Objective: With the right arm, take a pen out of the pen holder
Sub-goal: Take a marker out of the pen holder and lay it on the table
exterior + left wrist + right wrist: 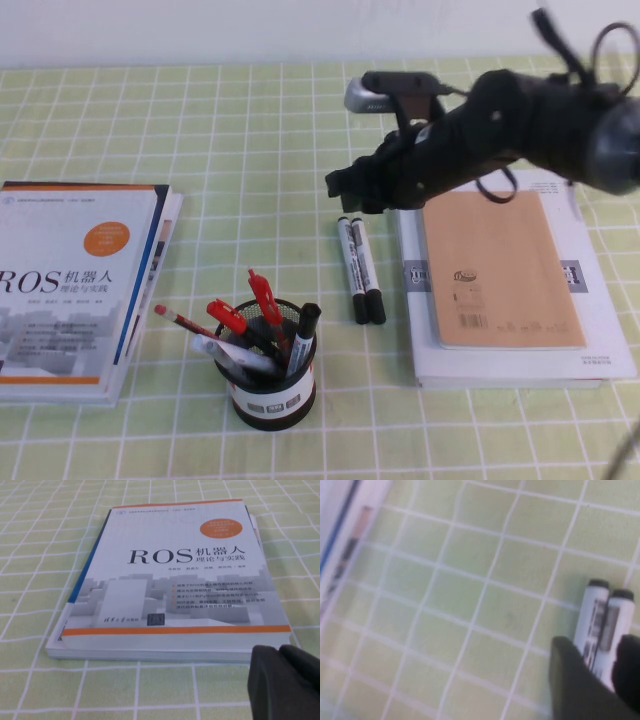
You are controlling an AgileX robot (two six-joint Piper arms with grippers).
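Above the two markers, the right gripper is held with jaws partly spread and nothing gripped. The left gripper is seen by the book; its state cannot be told.

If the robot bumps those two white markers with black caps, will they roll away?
Probably: the two white markers look round and lie loose on the flat green checked cloth, so the open right gripper above their ends might roll them. Touching side by side, one would likely push the other. The left gripper sits by the white ROS book.
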